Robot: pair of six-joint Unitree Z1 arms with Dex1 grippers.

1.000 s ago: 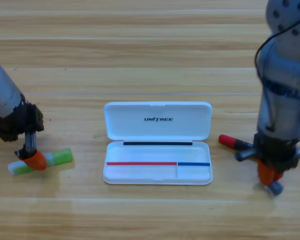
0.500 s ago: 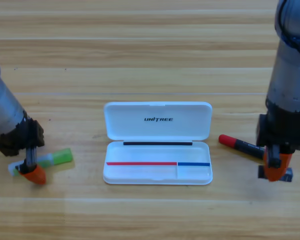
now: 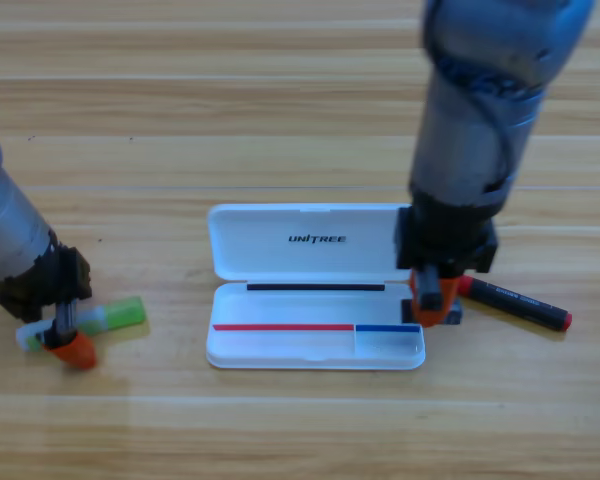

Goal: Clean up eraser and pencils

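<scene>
On the left, the left claw (image 3: 65, 342) pointed down at the wooden table (image 3: 300, 100). The short light-green pencil with a whitish end (image 3: 105, 318) lay right at that claw. Its whitish end was under the claw. Its green end stretched away to the claw's right, tipped a bit toward the back. I could not tell if the claw was gripping the pencil or had let go.

In the middle sat the open white plastic case (image 3: 250, 250), well to the right of that claw.

The right claw (image 3: 432, 303) hung over the right end of the case. A small black block, the eraser (image 3: 453, 312), peeked out on the claw's right side. The claw looked clenched on it. The small box of the case was just in front of this claw and a little to its left, so I think the eraser had to go down there.

The long black marker with a red cap (image 3: 515, 303) lay just right of this claw, pointing away from it. The right arm was much nearer to it.
</scene>
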